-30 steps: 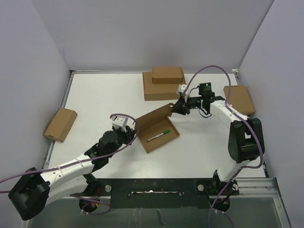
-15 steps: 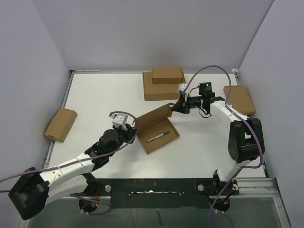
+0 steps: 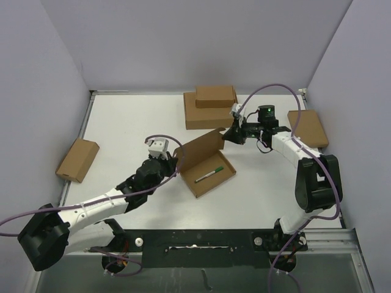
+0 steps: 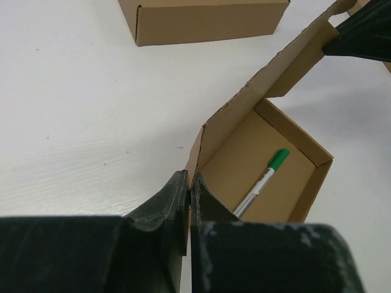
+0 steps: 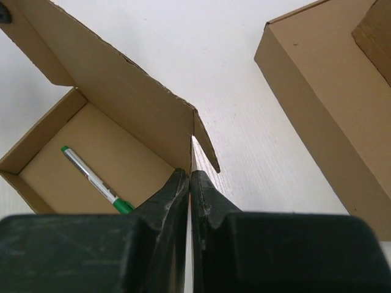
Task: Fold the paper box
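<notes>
The paper box (image 3: 215, 174) lies open mid-table, its lid (image 3: 198, 148) standing up along the far-left side. A pen with a green cap (image 3: 208, 175) rests inside. My left gripper (image 3: 178, 160) is shut on the lid's left end, the cardboard edge pinched between its fingertips (image 4: 181, 183). My right gripper (image 3: 225, 135) is shut on the lid's right end by the side flap (image 5: 204, 143). In the left wrist view the box (image 4: 269, 143) and pen (image 4: 263, 183) lie just beyond my gripper (image 4: 190, 181). The right wrist view shows the lid (image 5: 116, 73) and pen (image 5: 91, 174) beyond that gripper (image 5: 190, 175).
A wide brown box (image 3: 204, 116) with a smaller box (image 3: 215, 96) on top stands at the back. Another brown box (image 3: 308, 128) lies at the right edge behind my right arm. One more box (image 3: 77, 160) sits at the left edge. Light grey walls enclose the table.
Both grippers have closed on the ends of the lid. My left arm has reached forward and right, and the box has shifted slightly right with the lid standing more upright.
</notes>
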You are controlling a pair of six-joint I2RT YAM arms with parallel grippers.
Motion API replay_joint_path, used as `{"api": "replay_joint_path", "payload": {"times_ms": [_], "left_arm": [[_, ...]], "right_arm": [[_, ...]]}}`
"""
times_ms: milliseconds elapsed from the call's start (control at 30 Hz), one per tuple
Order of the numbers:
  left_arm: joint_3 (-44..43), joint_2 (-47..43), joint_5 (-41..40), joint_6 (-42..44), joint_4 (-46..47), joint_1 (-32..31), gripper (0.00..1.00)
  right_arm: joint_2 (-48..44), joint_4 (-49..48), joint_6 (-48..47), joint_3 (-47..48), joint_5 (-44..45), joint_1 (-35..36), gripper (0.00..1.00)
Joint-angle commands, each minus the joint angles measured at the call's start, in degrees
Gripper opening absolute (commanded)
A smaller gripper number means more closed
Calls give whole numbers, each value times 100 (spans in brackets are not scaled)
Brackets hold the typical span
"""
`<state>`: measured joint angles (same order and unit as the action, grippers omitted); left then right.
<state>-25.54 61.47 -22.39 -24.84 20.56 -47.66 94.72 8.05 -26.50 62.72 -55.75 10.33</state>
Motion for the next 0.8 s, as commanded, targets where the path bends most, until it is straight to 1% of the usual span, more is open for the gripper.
{"api": "replay_joint_path", "payload": {"times_ms": [0, 100, 167, 233, 367, 500, 633, 767], "left_arm": [[-655, 274, -262, 90, -29, -33, 0], [-1139, 612, -648, 469, -143, 1, 0], [-1523, 934, -803, 775, -157, 78, 0], [-1885, 1283, -803, 992, -164, 214, 0], [-2598, 1939, -440, 1100, -141, 615, 0], [-2850, 2432, -329, 1254, 353, 758, 0], [-2900, 2857, -196, 1278, 744, 806, 0], [-2778, 2998, -201, 1198, 1036, 832, 0]], "right_arm": [[-427, -492, 702, -58, 312, 107, 0], [-500, -727, 1029, -88, 745, 268, 0], [-515, -889, 1231, -85, 1196, 435, 0], [-518, -1158, 1458, -112, 1641, 599, 0], [-520, -1983, 1990, -302, 2776, 845, 0], [-425, -2684, 2319, -459, 3600, 1011, 0], [-248, -2972, 2345, -462, 4102, 1207, 0], [-83, -3145, 2251, -247, 4487, 1392, 0]]}}
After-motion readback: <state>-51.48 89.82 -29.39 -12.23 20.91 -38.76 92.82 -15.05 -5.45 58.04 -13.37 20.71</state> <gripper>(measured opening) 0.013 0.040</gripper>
